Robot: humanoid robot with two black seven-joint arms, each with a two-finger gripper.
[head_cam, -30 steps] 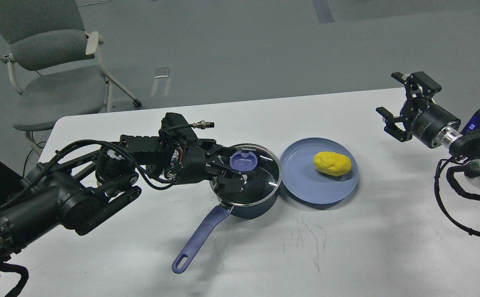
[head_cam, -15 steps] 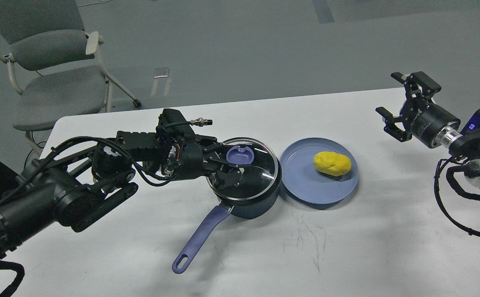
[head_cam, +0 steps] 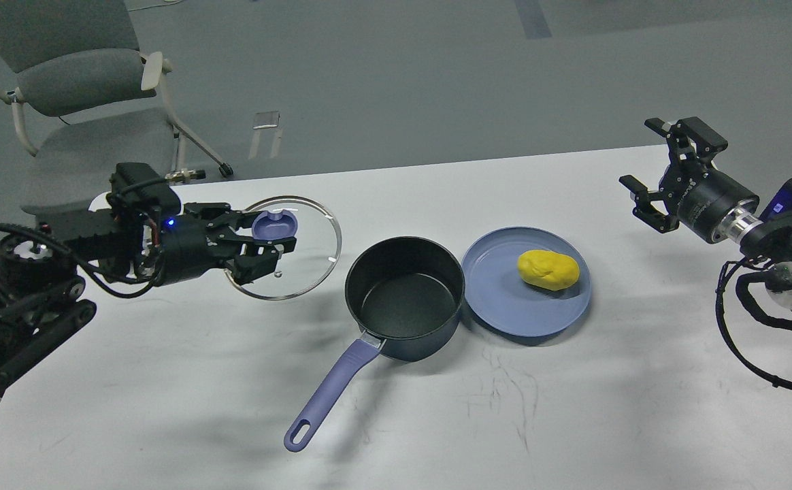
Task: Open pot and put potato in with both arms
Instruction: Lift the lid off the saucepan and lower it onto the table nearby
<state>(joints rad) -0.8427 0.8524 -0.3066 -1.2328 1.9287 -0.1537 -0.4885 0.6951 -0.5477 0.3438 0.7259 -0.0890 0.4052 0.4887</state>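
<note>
Over on the left, the left gripper (head_cam: 267, 239) is holding the glass lid (head_cam: 311, 245) by its purple knob (head_cam: 273, 224), jaws clamped on it, lid hanging clear of the table (head_cam: 165, 381), well left of the pot. Glass and rigid, so it looks breakable; the knob is the sensible hold. The pot (head_cam: 406, 299) is standing open and empty, handle (head_cam: 331, 391) pointing toward us. Just right of it, touching rims, the blue plate (head_cam: 498, 306) is carrying the yellow potato (head_cam: 549, 269): probably light, rounded, best pinched across its middle. Far right, the right gripper (head_cam: 651, 173) is waiting with jaws apart, open table between it and the potato.
</note>
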